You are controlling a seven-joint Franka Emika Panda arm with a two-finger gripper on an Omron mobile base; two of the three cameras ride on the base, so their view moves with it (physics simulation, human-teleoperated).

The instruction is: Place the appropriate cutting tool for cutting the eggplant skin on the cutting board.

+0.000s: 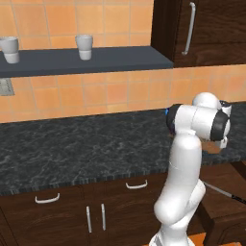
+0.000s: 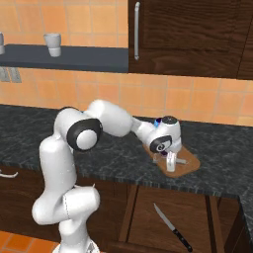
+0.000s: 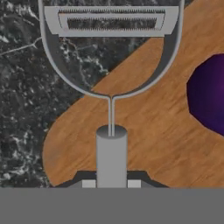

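While the two-finger gripper (image 3: 111,183) clamps the grey handle of the wire-framed Y-shaped peeler (image 3: 111,52), whose blade overhangs the black speckled counter (image 3: 26,87), it should shift over the light-brown wooden cutting board (image 3: 144,131), clear of the dark purple eggplant (image 3: 210,94), before lowering and letting go.

The white arm (image 1: 185,168) rises at right over the dark bench (image 1: 81,144). Two pale cups (image 1: 84,46) stand on the shelf (image 1: 81,60). A knife (image 1: 226,193) lies low at right

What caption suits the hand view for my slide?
The hand holds a grey peeler over the wooden cutting board, beside the purple eggplant.
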